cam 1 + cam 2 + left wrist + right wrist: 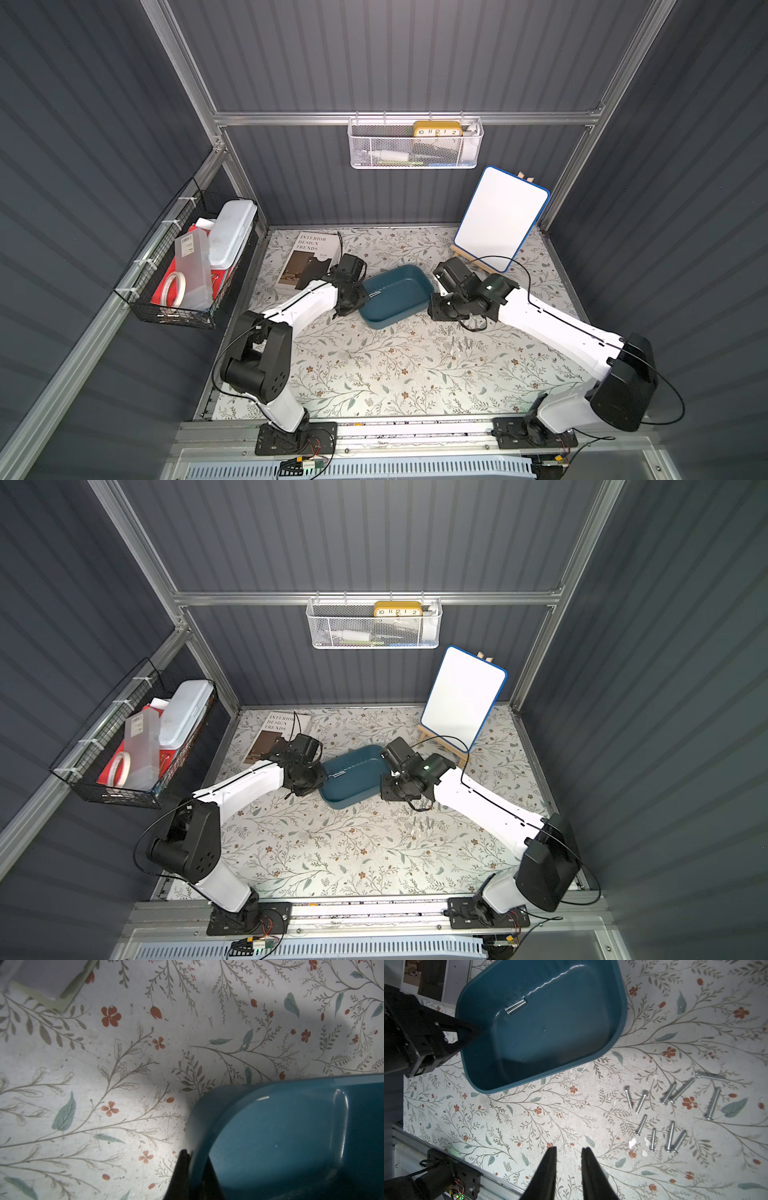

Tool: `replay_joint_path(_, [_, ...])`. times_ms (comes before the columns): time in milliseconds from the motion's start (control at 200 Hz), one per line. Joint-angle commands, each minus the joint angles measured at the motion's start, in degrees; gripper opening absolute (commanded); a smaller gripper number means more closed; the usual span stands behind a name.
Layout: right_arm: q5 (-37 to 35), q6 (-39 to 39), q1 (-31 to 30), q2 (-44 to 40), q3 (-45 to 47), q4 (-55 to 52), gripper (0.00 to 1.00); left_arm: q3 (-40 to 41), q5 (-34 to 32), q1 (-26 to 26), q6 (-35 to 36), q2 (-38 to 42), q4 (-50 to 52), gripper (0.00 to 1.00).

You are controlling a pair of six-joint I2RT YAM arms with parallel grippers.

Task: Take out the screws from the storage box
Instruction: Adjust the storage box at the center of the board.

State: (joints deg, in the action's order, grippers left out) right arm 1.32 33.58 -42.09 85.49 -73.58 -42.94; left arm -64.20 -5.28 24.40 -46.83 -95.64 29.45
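Left pincer (pixel 476 1029) grips storage box (pixel 550 1043) rim, two screws (pixel 516 1007) inside

The storage box (pixel 409 286) sits in the middle of the table (pixel 374 374), two screws (pixel 515 1007) in it. The other screws (pixel 681 1090) lie on the table near the box, before it and to its right. A book (pixel 307 257) lies behind it to the left, a whiteboard (pixel 500 218) behind to the right

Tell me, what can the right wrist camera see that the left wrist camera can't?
Only the right wrist view: the screws lying on the table, two screws inside the storage box, and the right jaws, apart and empty. Only the left wrist view: up close, the left jaws pinching the box's wall. Both: the teal box and the flowery table.
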Motion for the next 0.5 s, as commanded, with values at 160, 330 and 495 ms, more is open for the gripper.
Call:
replay_joint_path(160, [-1.59,1.55,-0.91,11.3,-11.42,-2.55,0.26,1.09,-0.55,0.1,-0.16,-0.62,-2.65,0.0])
replay_joint_path(330, [-5.39,7.77,-3.01,19.15,-17.78,-2.4,0.26,1.66,-0.36,0.12,-0.51,-0.17,-3.56,0.05])
replay_joint_path(495, [-5.17,12.48,-4.38,26.94,-23.77,-2.59,0.26,3.53,0.49,0.12,-0.47,-0.56,-5.34,0.07])
